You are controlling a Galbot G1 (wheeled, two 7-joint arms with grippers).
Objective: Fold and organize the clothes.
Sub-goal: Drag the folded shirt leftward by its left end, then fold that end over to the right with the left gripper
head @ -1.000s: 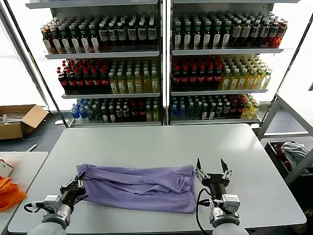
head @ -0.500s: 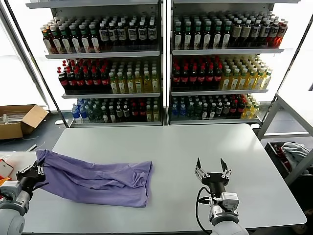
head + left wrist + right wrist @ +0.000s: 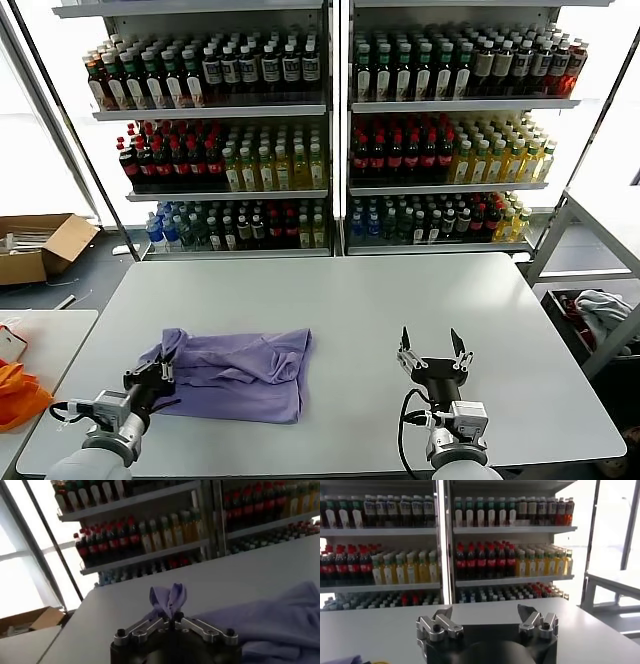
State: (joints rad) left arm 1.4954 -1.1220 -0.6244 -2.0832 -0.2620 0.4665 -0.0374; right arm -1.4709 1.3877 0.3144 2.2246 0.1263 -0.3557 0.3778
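Note:
A lavender T-shirt [image 3: 240,372] lies folded and bunched on the white table [image 3: 330,300], left of the middle near the front. My left gripper [image 3: 163,372] is shut on the shirt's left edge and holds it low over the table. In the left wrist view the pinched fold [image 3: 168,599] stands up between the shut fingers, with more of the shirt [image 3: 270,620] spread beyond. My right gripper [image 3: 431,345] is open and empty, fingers pointing forward, to the right of the shirt near the front edge. It shows open in the right wrist view [image 3: 487,616].
Shelves of bottled drinks [image 3: 330,130] stand behind the table. An orange cloth [image 3: 18,392] lies on a side table at the left. A cardboard box [image 3: 40,245] sits on the floor at the far left. A rack with a grey-white bundle [image 3: 600,312] is at the right.
My left gripper first pulled the shirt's left edge far left, dragging the shirt along, then came back right, folding that edge over. The right gripper has stayed open in place.

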